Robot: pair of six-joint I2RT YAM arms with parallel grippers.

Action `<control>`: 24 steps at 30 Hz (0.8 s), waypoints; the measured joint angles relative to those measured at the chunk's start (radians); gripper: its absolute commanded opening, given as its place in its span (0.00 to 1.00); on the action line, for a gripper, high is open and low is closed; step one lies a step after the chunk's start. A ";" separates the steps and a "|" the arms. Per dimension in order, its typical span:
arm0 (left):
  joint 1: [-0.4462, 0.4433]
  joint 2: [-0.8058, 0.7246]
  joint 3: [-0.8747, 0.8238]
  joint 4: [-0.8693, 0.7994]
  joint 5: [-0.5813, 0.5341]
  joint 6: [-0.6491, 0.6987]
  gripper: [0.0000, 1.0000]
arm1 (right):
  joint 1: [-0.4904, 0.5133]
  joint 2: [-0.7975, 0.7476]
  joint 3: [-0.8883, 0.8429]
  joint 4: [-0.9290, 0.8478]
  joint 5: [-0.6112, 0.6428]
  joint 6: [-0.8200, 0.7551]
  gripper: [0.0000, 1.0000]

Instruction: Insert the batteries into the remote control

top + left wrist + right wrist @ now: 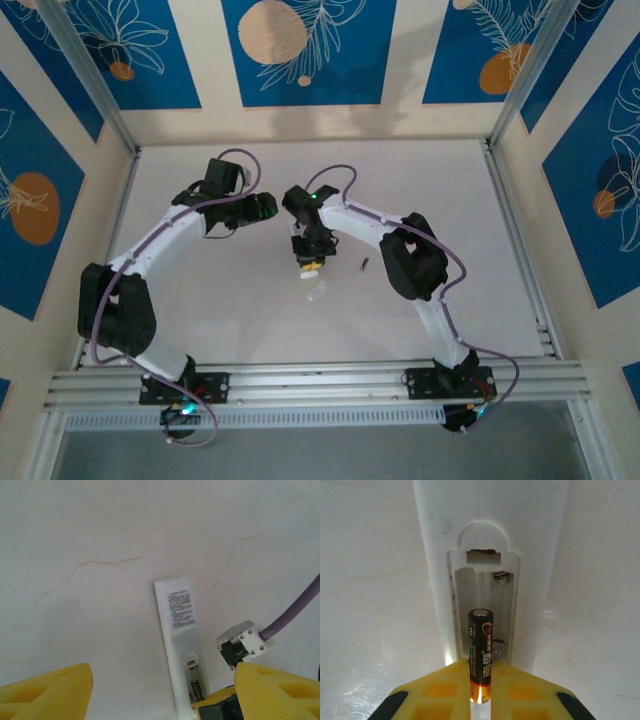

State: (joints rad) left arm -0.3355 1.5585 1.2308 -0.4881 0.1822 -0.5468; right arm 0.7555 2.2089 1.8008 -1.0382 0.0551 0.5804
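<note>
White counter [200, 320], finely cracked; metal rail [300, 375] along the near edge. Mid-counter: right gripper [481, 690], jaws narrow, pinching one battery [481, 645] over the remote control's [485, 530] open bay. Second battery [365, 264] just to the right, open counter beyond it. Farther: left gripper [162, 695], jaws wide, holding nothing. Blue-panelled walls [350, 60] behind.

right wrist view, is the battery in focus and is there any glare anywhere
Right wrist: the battery is sharp, its label print crisp, with a bright glint at its lower end between the right gripper's fingers; a soft sheen lies on the table at lower left. Left wrist: the remote control is evenly lit, its label print too soft to read.
</note>
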 measured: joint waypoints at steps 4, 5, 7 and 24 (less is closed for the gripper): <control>0.000 -0.006 -0.003 0.000 0.000 0.000 0.75 | 0.000 0.002 0.004 -0.003 0.001 0.000 0.17; 0.000 -0.007 -0.003 0.000 0.000 0.000 0.75 | 0.000 0.002 0.005 -0.003 0.001 0.000 0.18; 0.000 -0.010 -0.003 0.000 0.000 0.000 0.75 | -0.001 0.003 0.011 -0.006 0.005 0.000 0.20; 0.000 -0.013 -0.006 0.000 0.000 0.000 0.75 | -0.011 0.006 0.015 -0.006 0.037 0.035 0.16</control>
State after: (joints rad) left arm -0.3351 1.5455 1.2251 -0.4877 0.1822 -0.5468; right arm 0.7448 2.2147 1.8160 -1.0443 0.0925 0.6155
